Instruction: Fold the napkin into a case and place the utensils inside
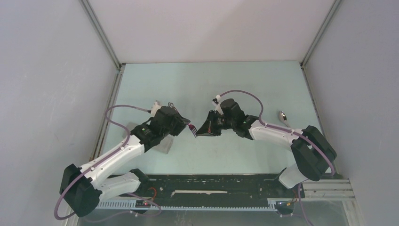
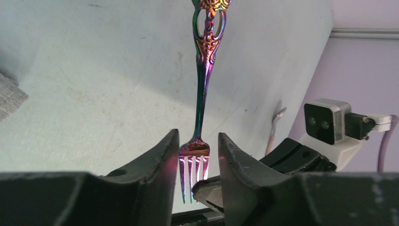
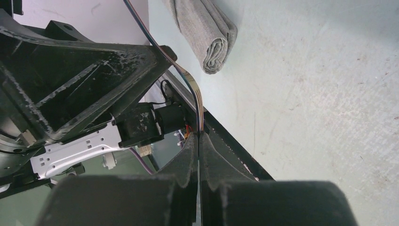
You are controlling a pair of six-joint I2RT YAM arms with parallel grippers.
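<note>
Right gripper (image 3: 198, 141) pinches the thin iridescent metal fork (image 2: 202, 94) by its tines. My left gripper (image 2: 198, 146) stands spread around its neck, so I judge this a mid-air regrip. The folded grey cloth case (image 3: 211, 33) lies near-left.

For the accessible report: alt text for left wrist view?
A fork with an ornate rainbow-tinted handle, tines toward the camera, sits between the two fingers of the left gripper, not clearly clamped. Behind, on the pale table, lies the spoon; the right arm's wrist camera shows at right, a napkin corner at far left.
</note>
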